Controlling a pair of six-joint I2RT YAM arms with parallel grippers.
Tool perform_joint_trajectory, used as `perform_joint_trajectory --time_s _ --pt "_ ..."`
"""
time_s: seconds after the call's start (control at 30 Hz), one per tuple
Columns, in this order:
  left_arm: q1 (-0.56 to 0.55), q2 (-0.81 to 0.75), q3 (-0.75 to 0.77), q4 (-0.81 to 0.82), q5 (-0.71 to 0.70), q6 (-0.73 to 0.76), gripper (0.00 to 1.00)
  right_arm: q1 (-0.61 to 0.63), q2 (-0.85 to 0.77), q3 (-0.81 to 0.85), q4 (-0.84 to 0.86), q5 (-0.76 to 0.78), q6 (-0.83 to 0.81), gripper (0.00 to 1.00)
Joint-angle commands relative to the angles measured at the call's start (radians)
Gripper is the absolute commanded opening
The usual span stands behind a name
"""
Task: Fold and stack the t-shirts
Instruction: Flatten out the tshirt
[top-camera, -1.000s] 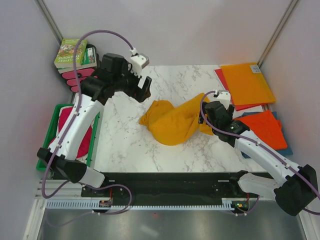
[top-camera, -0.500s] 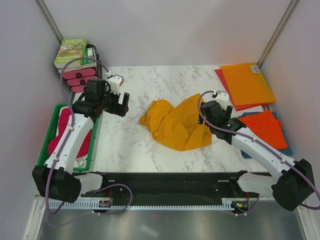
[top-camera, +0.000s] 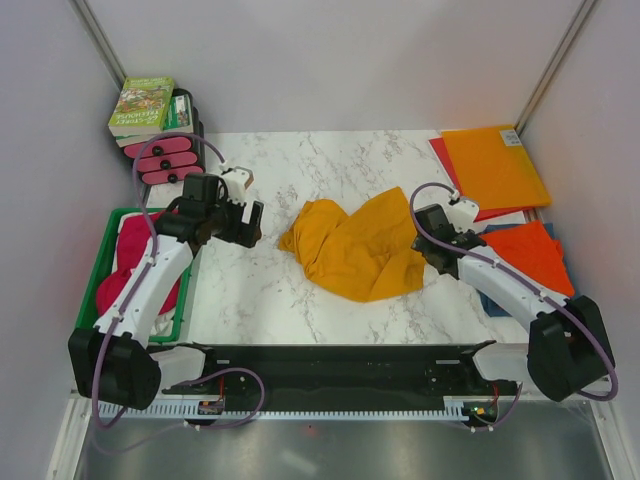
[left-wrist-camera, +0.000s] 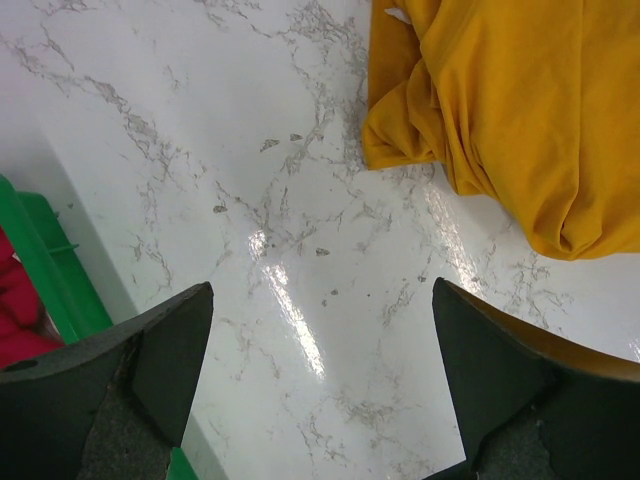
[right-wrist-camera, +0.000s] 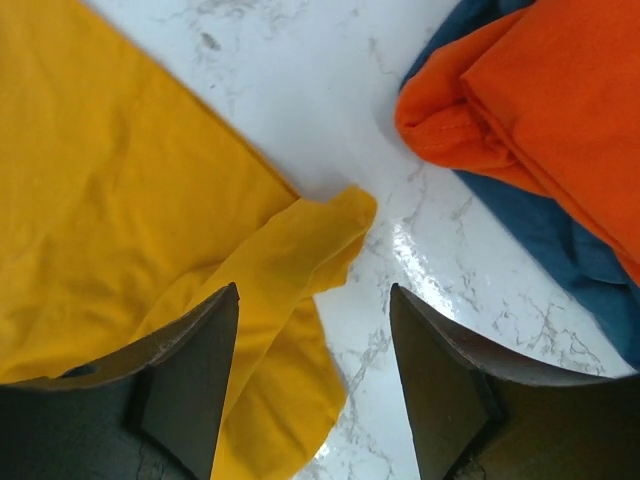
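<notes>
The golden-orange t-shirt (top-camera: 355, 250) lies crumpled in the middle of the marble table. My left gripper (top-camera: 250, 222) is open to its left, over bare marble; the left wrist view shows the left gripper (left-wrist-camera: 320, 370) with nothing between its fingers and the golden-orange t-shirt (left-wrist-camera: 500, 110) ahead to the right. My right gripper (top-camera: 432, 255) is at the shirt's right edge. In its wrist view the right gripper (right-wrist-camera: 315, 370) is open, with a flap of the golden-orange t-shirt (right-wrist-camera: 150, 200) lying between the jaws. A folded red-orange t-shirt (top-camera: 525, 255) rests on a blue t-shirt (top-camera: 568, 300).
A green bin (top-camera: 105, 240) at the left holds a magenta-pink t-shirt (top-camera: 140, 265). Stiff orange and red sheets (top-camera: 495, 165) lie at the back right. Books (top-camera: 145, 105) and a pink rack (top-camera: 165, 160) stand at the back left. Grey walls close in three sides.
The left arm drew back from the shirt toward the left and came down. The shirt settled flatter. The right gripper shifted to the shirt's right edge and its jaws narrowed somewhat.
</notes>
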Motion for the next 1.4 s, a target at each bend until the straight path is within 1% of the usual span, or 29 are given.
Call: perform_joint_trajectory --time_s 0.0,0.17,0.2,0.23,0.3,0.33,0.37,0.4,0.47,0.5,0.67,0.73,0.93,1.07,1.13,1.27,1.37 --pt "0.000 -0.031 -0.017 0.051 0.024 -0.024 0.96 -0.055 0.062 0.013 0.021 -0.018 0.035 0.70" --pt "0.000 -0.022 -0.033 0.062 0.025 -0.044 0.96 -0.069 0.155 0.045 0.054 -0.046 0.023 0.68" --pt "0.000 -0.020 -0.033 0.062 0.024 -0.042 0.96 -0.069 0.183 0.050 0.054 -0.043 0.021 0.66" --pt "0.000 -0.020 -0.033 0.064 0.023 -0.044 0.96 -0.069 0.192 0.056 0.066 -0.040 0.023 0.61" --pt "0.000 -0.019 -0.031 0.067 0.017 -0.045 0.96 -0.068 0.201 0.055 0.078 -0.029 0.026 0.49" --pt "0.000 -0.019 -0.031 0.067 0.014 -0.047 0.96 -0.071 0.198 0.052 0.092 -0.024 0.027 0.34" --pt "0.000 -0.019 -0.031 0.070 0.014 -0.047 0.96 -0.069 0.182 0.050 0.095 -0.018 0.030 0.27" --pt "0.000 -0.019 -0.031 0.071 0.014 -0.047 0.96 -0.068 0.171 0.042 0.106 -0.009 0.032 0.17" --pt "0.000 -0.014 -0.033 0.076 0.014 -0.052 0.96 -0.066 0.128 0.032 0.110 0.009 0.029 0.07" --pt "0.000 -0.011 -0.034 0.077 0.015 -0.053 0.96 -0.062 0.111 0.024 0.109 0.028 0.026 0.00" --pt "-0.001 0.044 -0.028 0.087 0.021 -0.064 0.95 -0.060 -0.035 0.001 0.092 0.072 -0.007 0.00" --pt "-0.003 0.089 -0.022 0.090 0.024 -0.067 0.94 -0.060 -0.094 -0.005 0.072 0.078 -0.022 0.00" --pt "-0.032 0.233 0.009 0.090 0.020 -0.053 0.93 -0.057 -0.196 -0.051 0.024 0.055 -0.037 0.00" --pt "-0.102 0.291 0.017 0.100 0.011 -0.015 0.89 -0.057 -0.210 -0.083 0.014 0.054 -0.040 0.00" --pt "-0.134 0.314 0.017 0.134 -0.002 0.001 0.88 -0.055 -0.210 -0.088 0.015 0.052 -0.042 0.00" --pt "-0.141 0.348 0.033 0.203 0.024 -0.018 0.88 -0.052 -0.210 -0.091 0.018 0.048 -0.056 0.00" --pt "-0.141 0.417 0.068 0.229 -0.004 -0.044 0.86 -0.051 -0.204 -0.083 0.017 0.048 -0.063 0.00"
